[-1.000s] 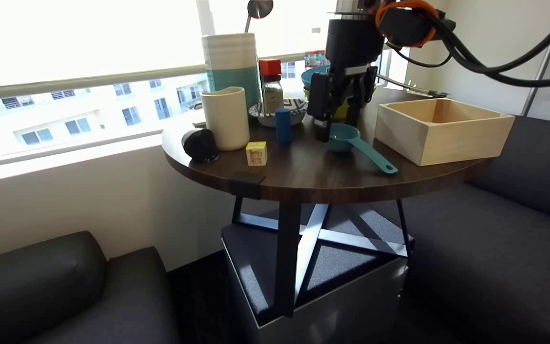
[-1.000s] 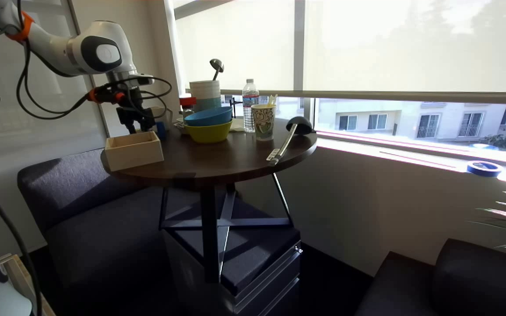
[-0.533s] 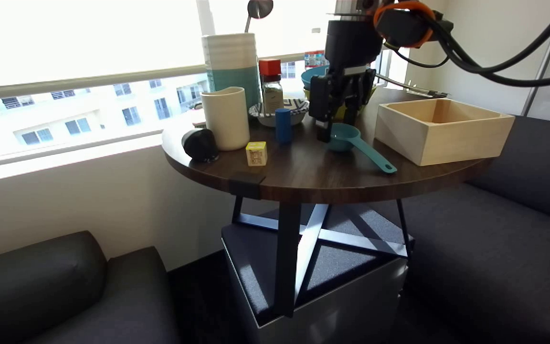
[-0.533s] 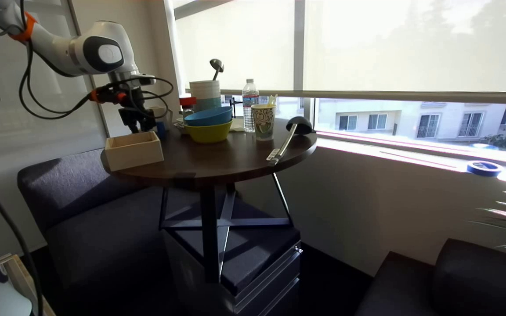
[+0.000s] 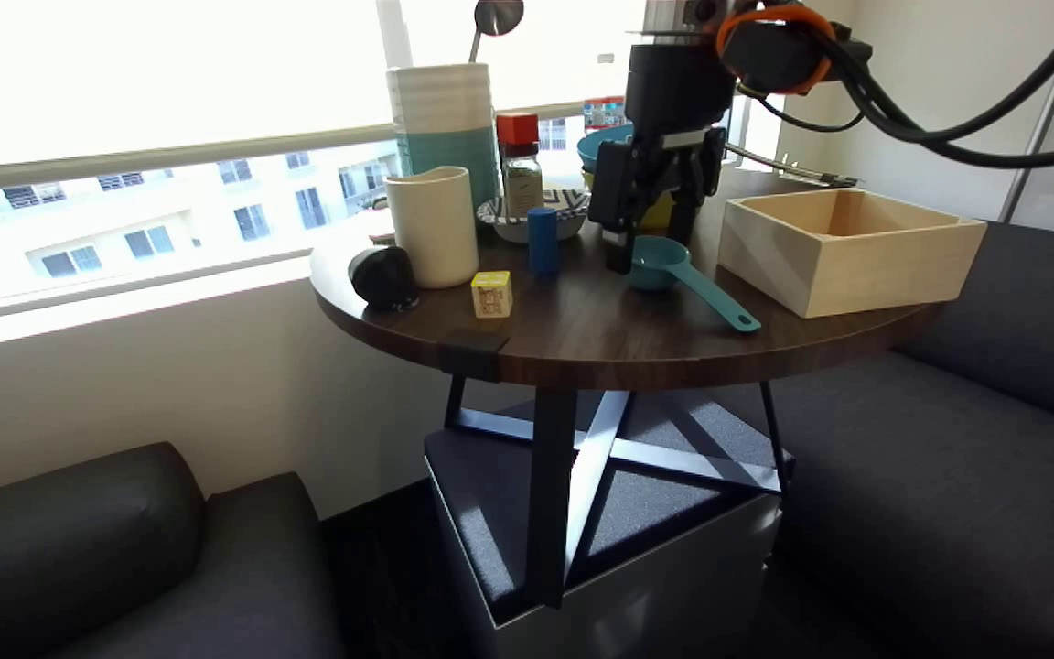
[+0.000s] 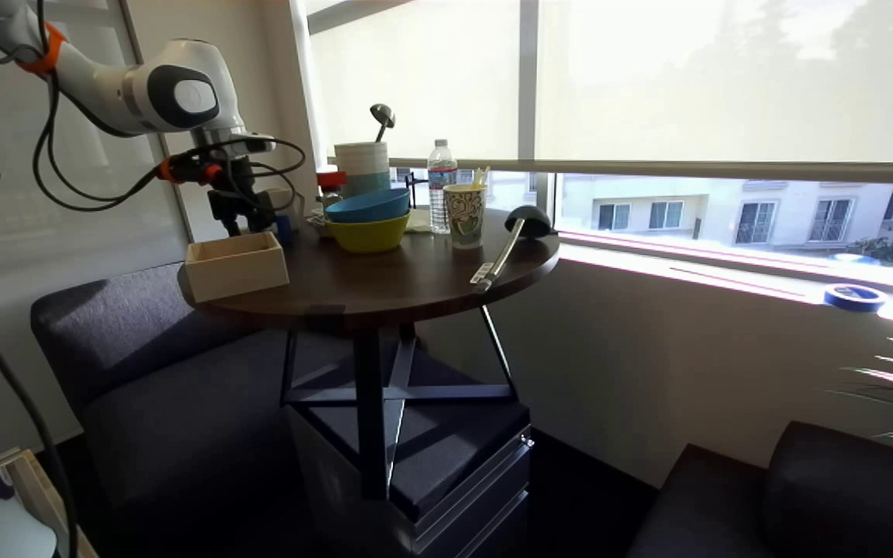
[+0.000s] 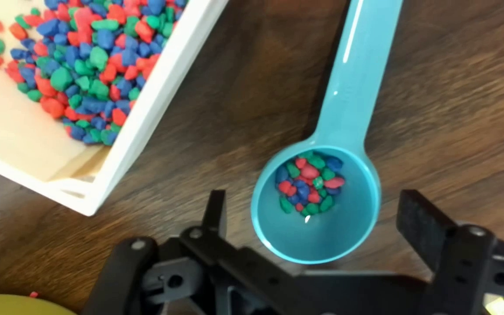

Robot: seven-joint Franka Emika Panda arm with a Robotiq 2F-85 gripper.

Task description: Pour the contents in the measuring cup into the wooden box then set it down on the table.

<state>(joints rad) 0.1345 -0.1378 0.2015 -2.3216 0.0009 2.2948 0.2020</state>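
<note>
Hand (image 7: 315, 212) stands wide, holding nothing: measuring cup (image 7: 346, 127) rests on table (image 7: 453, 87), round end framed between the jaws, stones (image 7: 311, 186) unpoured; wooden box (image 7: 152, 105) to the hand's side; grasp, pour, set-down apparently outstanding.

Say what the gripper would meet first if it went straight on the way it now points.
Probably the table: the gripper points down, open, its jaws standing wide on either side of the measuring cup, so the cup should pass between them. Remaining depth is unclear.
</note>
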